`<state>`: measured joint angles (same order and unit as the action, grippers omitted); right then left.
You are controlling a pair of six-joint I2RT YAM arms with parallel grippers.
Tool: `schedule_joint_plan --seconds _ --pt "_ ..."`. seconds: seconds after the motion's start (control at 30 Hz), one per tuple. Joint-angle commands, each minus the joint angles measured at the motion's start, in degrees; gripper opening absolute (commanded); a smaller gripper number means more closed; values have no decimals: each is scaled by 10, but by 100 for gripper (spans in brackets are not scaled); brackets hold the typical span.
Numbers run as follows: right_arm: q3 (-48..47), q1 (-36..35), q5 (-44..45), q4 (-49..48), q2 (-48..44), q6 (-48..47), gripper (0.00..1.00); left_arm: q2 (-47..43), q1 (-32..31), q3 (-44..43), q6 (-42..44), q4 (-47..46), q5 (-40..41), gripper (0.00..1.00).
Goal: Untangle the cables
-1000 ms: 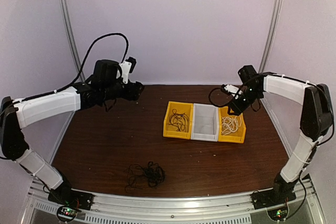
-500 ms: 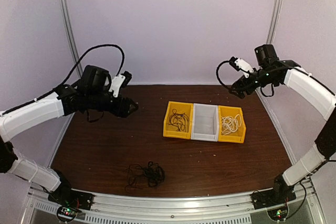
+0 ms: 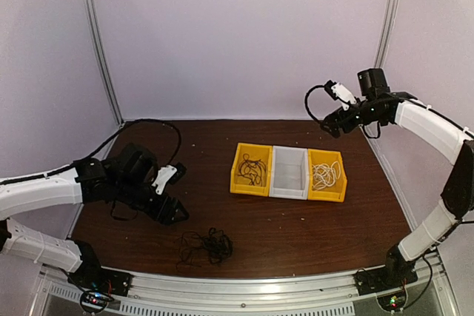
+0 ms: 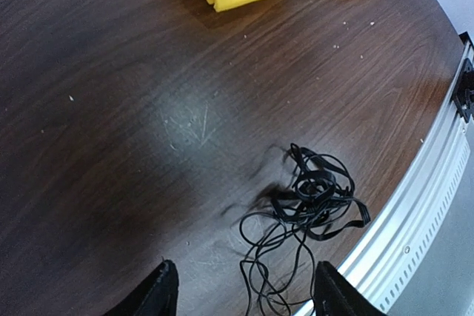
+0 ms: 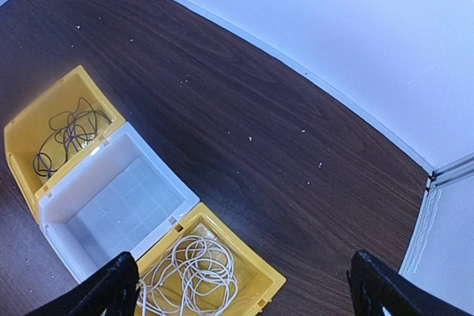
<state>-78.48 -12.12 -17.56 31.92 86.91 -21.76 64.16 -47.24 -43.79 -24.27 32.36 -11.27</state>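
A tangle of black cables [image 3: 207, 246] [image 4: 311, 197] lies near the table's front edge. My left gripper [image 3: 172, 212] [image 4: 244, 301] hovers just left of it, open and holding nothing; loose strands of the tangle run on the table beneath the jaws. A thin dark cable [image 3: 252, 169] [image 5: 70, 129] lies in the left yellow bin [image 3: 238, 182]. A coiled white cable [image 3: 326, 175] [image 5: 194, 275] lies in the right yellow bin [image 3: 326, 195]. My right gripper [image 3: 333, 120] [image 5: 248, 294] hangs high over the back right of the table, open and empty.
A white bin [image 3: 289, 192] [image 5: 118, 197] with nothing in it stands between the two yellow bins. The metal rail [image 4: 415, 220] runs along the table's front edge, close to the tangle. Walls enclose the back and sides.
My left arm has swung from the back left down and forward to beside the black tangle. My right gripper has lifted away from the right yellow bin and opened wide.
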Motion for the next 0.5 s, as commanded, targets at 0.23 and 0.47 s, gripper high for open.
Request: schedule_joint_plan --seconds 0.23,0.47 --pt "17 73 -67 -9 -13 37 100 56 -80 24 -59 -34 -7 56" --pt "70 73 -113 -41 -43 20 85 92 -87 5 -48 -38 -6 29"
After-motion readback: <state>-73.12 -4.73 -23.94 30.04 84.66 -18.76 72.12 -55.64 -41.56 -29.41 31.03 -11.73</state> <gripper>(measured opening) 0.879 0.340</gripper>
